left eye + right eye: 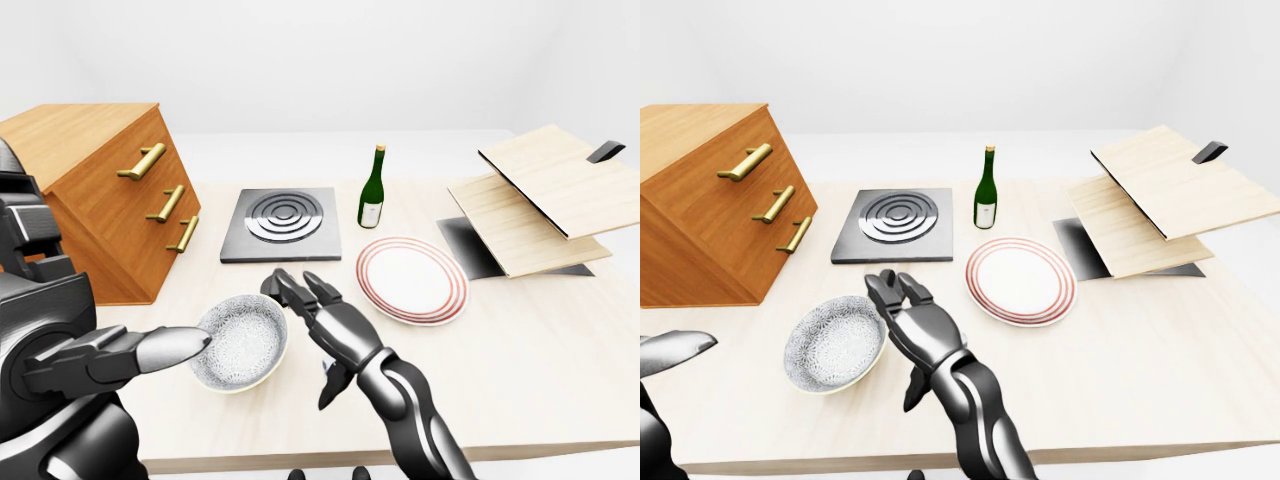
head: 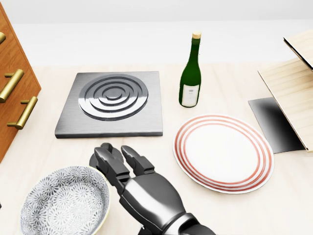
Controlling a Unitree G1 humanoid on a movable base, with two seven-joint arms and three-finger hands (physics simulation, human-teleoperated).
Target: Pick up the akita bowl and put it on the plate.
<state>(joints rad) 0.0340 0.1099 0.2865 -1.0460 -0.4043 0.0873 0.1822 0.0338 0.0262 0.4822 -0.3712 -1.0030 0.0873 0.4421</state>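
The akita bowl [image 2: 63,203], grey-white with a fine speckled pattern, stands on the pale wooden table at the lower left of the head view. My right hand [image 2: 120,159] is just beside the bowl's right rim, fingers [image 2: 105,159] stretched out and open, holding nothing. To the right of that hand lies the white plate [image 2: 222,152] with red rings, bare on top. My left hand [image 1: 165,350] reaches in from the left of the left-eye view with its fingers extended toward the bowl's left side. The right-eye view shows it well apart from the bowl.
A dark stove plate [image 2: 112,103] with rings lies above the bowl. A green wine bottle [image 2: 190,73] stands above the plate. A wooden drawer cabinet [image 1: 100,190] fills the left. Slanted wooden boards [image 1: 545,200] over a dark mat [image 2: 274,122] stand at the right.
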